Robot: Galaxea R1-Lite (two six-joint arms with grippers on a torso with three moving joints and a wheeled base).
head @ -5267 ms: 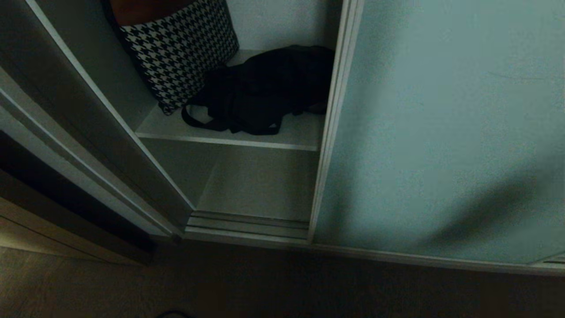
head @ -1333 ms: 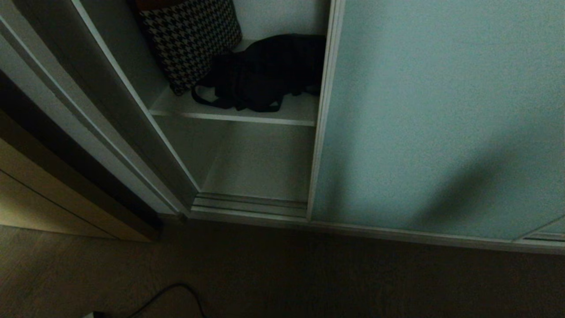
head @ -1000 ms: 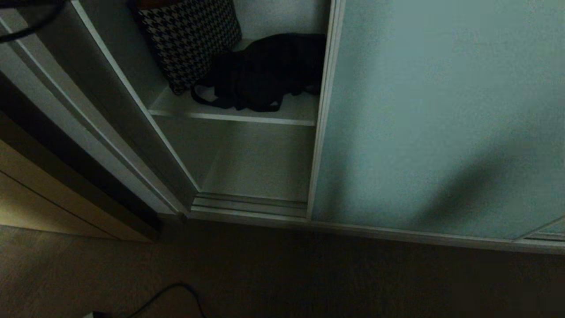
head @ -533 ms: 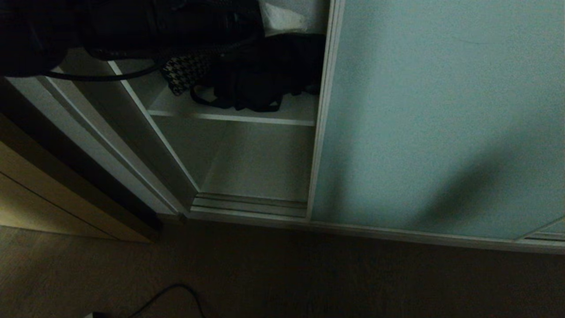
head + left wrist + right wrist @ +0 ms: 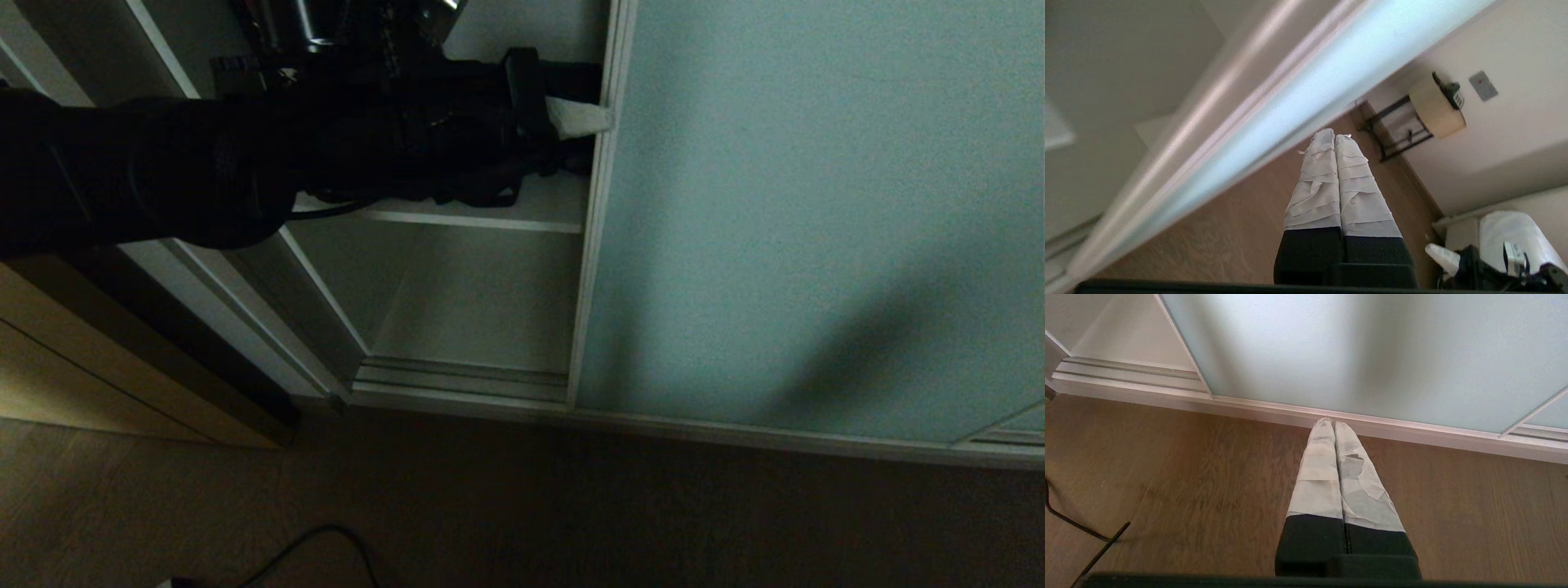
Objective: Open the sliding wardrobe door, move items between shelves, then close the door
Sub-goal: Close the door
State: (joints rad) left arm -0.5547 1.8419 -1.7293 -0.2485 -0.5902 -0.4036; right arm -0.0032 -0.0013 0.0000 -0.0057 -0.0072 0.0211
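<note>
The sliding wardrobe door (image 5: 816,204) is a frosted blue-green panel that covers the right side, so the left compartment stands open. My left arm reaches across that opening from the left. The left gripper (image 5: 602,122) is shut and empty, its taped tip at the door's silver edge frame (image 5: 608,163). In the left wrist view the shut left gripper (image 5: 1335,136) lies alongside the door's bright edge (image 5: 1290,102). The arm hides most of the black bag (image 5: 490,192) on the upper shelf (image 5: 482,216). My right gripper (image 5: 1333,422) is shut and hangs parked over the floor.
The bottom shelf (image 5: 482,302) lies bare behind the floor track (image 5: 461,384). A beige wooden cabinet (image 5: 82,384) stands left of the wardrobe. A black cable (image 5: 326,539) lies on the wood floor. A small table with a beige top (image 5: 1433,106) stands by the far wall.
My left arm swung in from the upper left and reached right across the opening. Its shut tip now sits at the door's edge, and the arm covers the patterned cushion and most of the bag.
</note>
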